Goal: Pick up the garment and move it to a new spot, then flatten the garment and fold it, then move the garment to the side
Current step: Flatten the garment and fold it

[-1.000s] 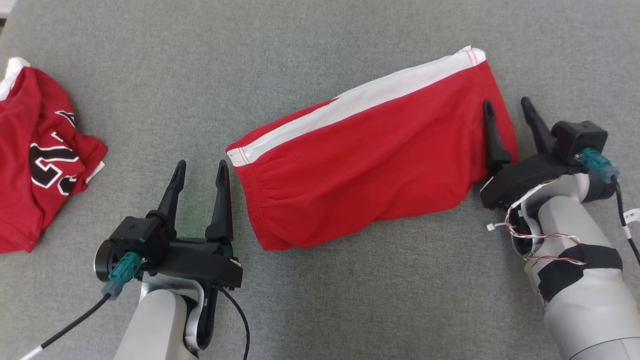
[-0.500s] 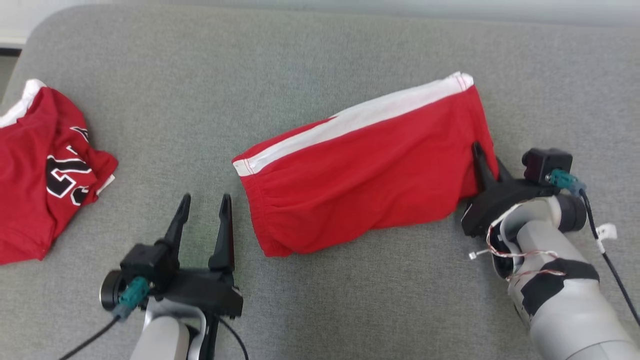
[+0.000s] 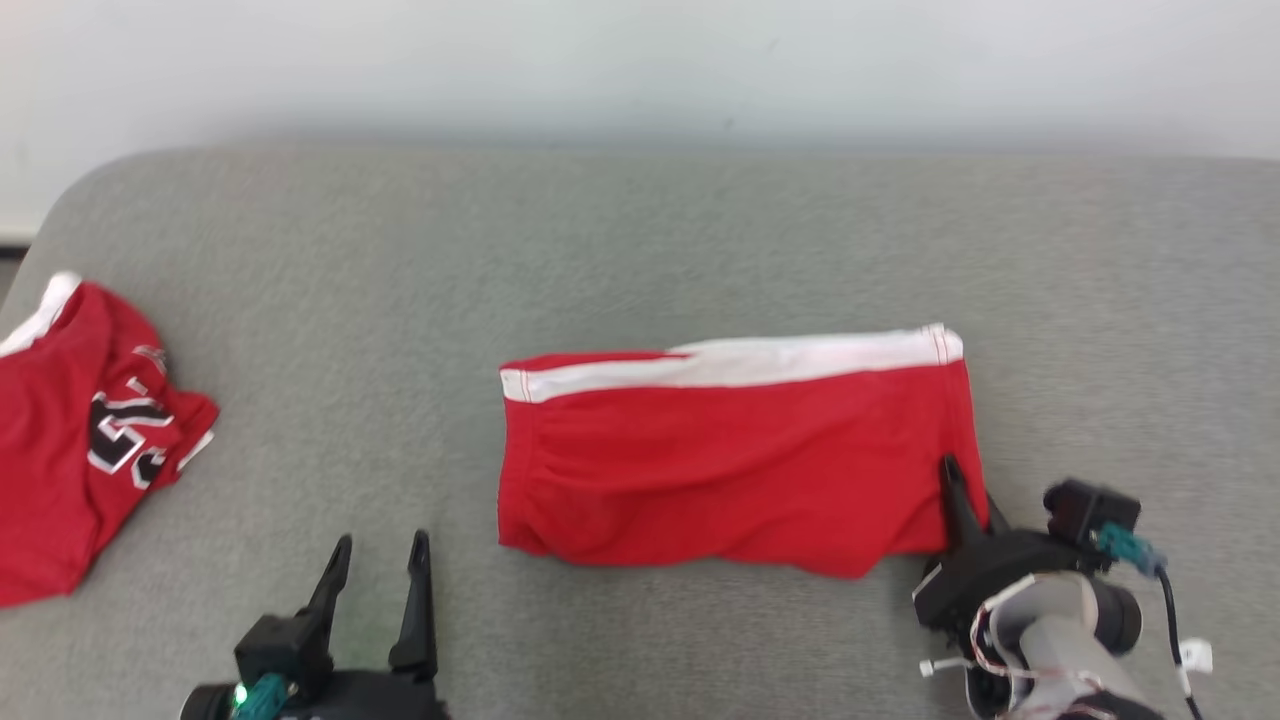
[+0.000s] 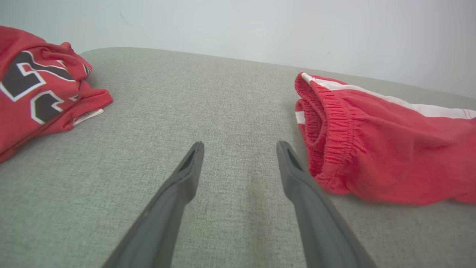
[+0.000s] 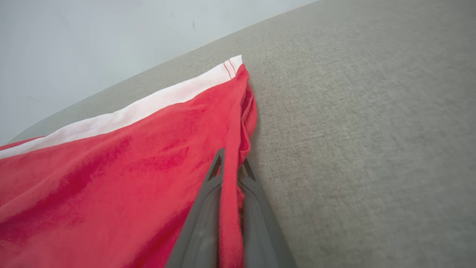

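Red shorts lie folded and fairly flat on the grey cushion. The right gripper pinches their near right hem, while the left gripper hovers wide and empty. Folding looks done, so what likely remains is the move aside.

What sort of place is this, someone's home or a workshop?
Hard to say for sure; probably a clothes-folding test area. A grey fabric-covered surface has a bare pale wall behind it, with red shorts and a crumpled red jersey lying on it.
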`<state>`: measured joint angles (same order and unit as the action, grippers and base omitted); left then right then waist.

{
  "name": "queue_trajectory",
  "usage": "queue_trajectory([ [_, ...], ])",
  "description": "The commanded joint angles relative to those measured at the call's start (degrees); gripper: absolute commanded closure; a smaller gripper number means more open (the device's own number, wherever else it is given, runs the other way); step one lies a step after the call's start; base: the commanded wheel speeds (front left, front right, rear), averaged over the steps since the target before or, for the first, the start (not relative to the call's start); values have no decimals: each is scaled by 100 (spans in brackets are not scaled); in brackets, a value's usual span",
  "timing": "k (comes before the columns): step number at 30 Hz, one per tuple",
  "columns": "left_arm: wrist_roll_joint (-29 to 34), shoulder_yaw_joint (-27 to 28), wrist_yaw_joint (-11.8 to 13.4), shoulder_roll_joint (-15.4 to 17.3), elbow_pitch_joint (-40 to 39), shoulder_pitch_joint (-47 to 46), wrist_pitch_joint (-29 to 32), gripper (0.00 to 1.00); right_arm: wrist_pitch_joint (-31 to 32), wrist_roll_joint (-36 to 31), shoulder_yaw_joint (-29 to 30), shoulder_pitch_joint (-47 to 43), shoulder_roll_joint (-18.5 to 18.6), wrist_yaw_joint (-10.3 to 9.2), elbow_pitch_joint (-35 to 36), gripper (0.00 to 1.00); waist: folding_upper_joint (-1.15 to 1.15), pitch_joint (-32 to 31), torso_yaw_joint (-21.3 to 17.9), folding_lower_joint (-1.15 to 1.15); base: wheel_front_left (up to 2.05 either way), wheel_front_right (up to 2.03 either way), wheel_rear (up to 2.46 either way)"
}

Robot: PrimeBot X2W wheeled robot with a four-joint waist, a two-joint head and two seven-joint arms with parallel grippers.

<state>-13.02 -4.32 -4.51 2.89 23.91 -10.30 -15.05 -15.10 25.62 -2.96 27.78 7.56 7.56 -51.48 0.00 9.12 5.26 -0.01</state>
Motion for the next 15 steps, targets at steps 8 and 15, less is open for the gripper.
queue_trajectory([
  [8, 108, 176, -72, -1, 14, 438, -19, 0, -6, -253, 335, -640, -124, -14, 347, 100, 0, -490, -509, 1, 0, 0, 0],
  [15, 58, 179, -105, -2, 49, 517, -19, 0, -6, -784, 227, -627, -102, -14, 874, 100, 0, -466, -499, 1, 0, 0, 0],
])
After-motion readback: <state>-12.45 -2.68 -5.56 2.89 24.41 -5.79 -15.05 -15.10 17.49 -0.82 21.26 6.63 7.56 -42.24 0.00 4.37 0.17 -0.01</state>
